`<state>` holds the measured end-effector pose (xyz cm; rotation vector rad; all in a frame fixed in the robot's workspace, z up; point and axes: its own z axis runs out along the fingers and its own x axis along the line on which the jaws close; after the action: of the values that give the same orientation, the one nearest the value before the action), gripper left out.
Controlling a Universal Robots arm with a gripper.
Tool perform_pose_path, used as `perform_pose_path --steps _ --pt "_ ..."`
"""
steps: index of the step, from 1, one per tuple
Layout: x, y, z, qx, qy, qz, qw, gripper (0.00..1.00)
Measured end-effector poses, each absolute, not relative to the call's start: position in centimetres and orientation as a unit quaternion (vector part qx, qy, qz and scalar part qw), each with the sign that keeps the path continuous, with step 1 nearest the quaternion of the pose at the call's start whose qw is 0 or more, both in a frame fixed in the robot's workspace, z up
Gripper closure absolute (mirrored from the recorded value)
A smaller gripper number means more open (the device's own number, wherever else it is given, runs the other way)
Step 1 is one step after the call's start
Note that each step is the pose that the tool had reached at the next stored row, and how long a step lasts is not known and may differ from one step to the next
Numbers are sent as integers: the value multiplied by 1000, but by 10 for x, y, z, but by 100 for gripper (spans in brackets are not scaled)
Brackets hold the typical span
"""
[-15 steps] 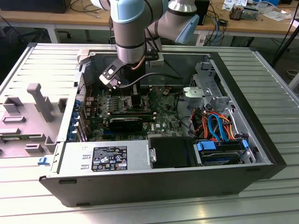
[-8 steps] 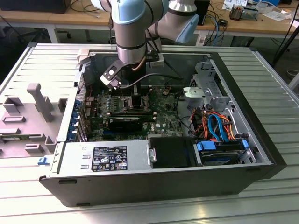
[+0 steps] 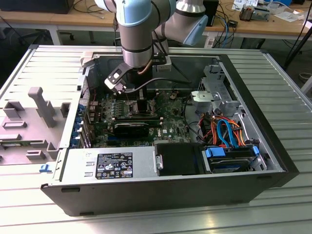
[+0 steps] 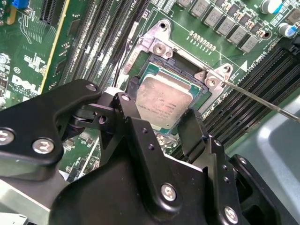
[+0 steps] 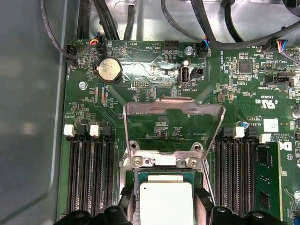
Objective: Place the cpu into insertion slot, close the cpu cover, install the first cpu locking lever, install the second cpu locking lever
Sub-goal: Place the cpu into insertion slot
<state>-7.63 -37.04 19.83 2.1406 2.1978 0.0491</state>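
The robot arm (image 3: 136,34) is reaching down into an open computer case (image 3: 275,163) that is lying on its side on the table (image 3: 146,222). The gripper (image 3: 140,101) is hanging low over the green board (image 3: 168,105) in the middle of the case.

In both wrist views the gripper (image 4: 158,111) (image 5: 166,206) is standing part way open, a little wider than the cpu (image 4: 164,104) (image 5: 166,199). It is open around the cpu, with one black finger (image 4: 194,129) standing on each side.

The cpu is sitting flat inside the insertion slot (image 4: 174,64), and its dull silver top is facing up. The slot's dark frame is showing around the edge of the cpu.

In the first wrist view the cpu cover (image 5: 173,104) is standing open. It is hanging on its hinge at one edge of the slot and is swung up and away from the cpu, not touching it. The green board is showing through the big square hole in the cover.

In the second wrist view a thin locking lever (image 4: 258,98) is sticking out from one corner of the slot, out over the long black memory slots (image 4: 253,77). More memory slots (image 5: 89,173) are running along both sides of the insertion slot.
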Motion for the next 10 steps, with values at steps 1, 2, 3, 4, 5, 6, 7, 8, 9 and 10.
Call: perform_pose_path --steps 1,2,3,4,5,6,7,8,9,10 --pt "-76 -371 198 698 715 17 36 39" --pt "-76 -372 199 699 714 17 35 39" --pt "-76 -372 199 699 714 17 35 39" --pt "-76 -373 199 700 713 17 35 39" --pt "-76 -373 199 701 712 17 35 39" --pt "-76 -374 199 702 711 17 35 39" --pt "-76 -374 199 704 709 17 35 39" --pt "-76 -375 199 706 707 17 35 39" --pt "-76 -375 199 707 706 17 35 39" --pt "-76 -376 199 710 703 17 35 39"
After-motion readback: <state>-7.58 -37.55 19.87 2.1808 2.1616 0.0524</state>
